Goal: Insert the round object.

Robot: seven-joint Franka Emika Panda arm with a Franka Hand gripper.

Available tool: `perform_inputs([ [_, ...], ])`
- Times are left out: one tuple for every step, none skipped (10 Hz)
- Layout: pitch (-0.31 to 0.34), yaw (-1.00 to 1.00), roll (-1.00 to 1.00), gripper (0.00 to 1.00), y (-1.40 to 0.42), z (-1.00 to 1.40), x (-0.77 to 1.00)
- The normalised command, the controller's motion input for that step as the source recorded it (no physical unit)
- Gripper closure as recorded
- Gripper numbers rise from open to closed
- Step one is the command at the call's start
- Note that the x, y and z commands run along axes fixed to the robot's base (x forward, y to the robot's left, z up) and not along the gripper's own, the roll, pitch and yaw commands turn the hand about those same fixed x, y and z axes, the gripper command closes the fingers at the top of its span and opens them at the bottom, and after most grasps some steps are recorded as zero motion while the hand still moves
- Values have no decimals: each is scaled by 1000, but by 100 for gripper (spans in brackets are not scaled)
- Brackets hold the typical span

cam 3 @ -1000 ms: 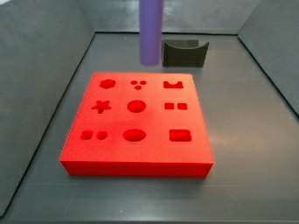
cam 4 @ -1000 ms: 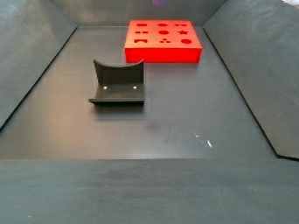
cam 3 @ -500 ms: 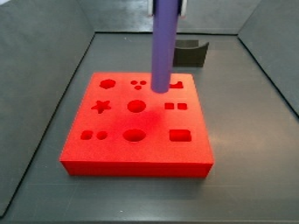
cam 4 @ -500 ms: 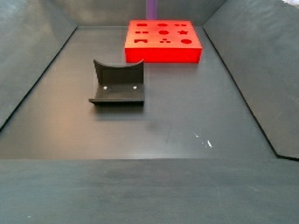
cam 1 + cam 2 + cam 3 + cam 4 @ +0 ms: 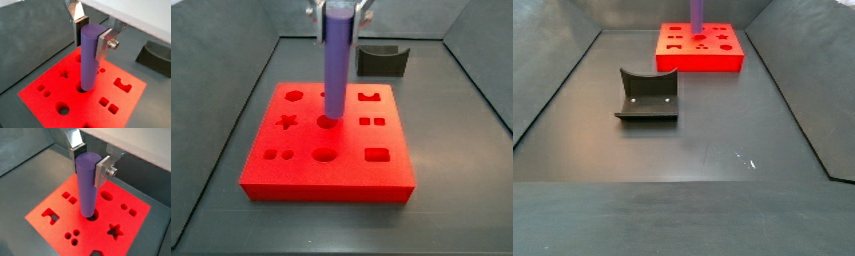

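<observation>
The purple cylindrical peg [image 5: 335, 70] stands upright, and my gripper [image 5: 91, 31] is shut on its top end, silver fingers [image 5: 103, 170] on either side. Its lower end sits at the round hole in the middle of the red block [image 5: 358, 160], shown in both wrist views [image 5: 87, 75] [image 5: 87, 195]. I cannot tell how deep it sits. In a side view only the lower part of the peg [image 5: 696, 14] shows above the red block [image 5: 700, 58]. The block [image 5: 47, 80] [image 5: 140, 225] has several other shaped holes.
The dark fixture [image 5: 382, 60] stands behind the red block; in a side view it [image 5: 647, 96] sits mid-floor, well apart from the block. It also shows in a wrist view [image 5: 157, 57]. Grey bin walls [image 5: 211, 120] enclose the floor.
My gripper has moved the peg down and toward the block's centre; its lower end has gone from above the block's back edge to the central round hole.
</observation>
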Motion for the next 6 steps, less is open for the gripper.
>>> perform_inputs([
  [-49,-100,-64,100,0,-283,-166],
  [-51,-83,-54,100,0,-289,-137],
  [-40,-86,-33,100,-14,-277,-174],
  [-36,-51,-17,100,-94,-277,-149],
  [-57,-9,-49,100,-51,-263,-31],
  [-74,0,-23,100,0,-400,0],
])
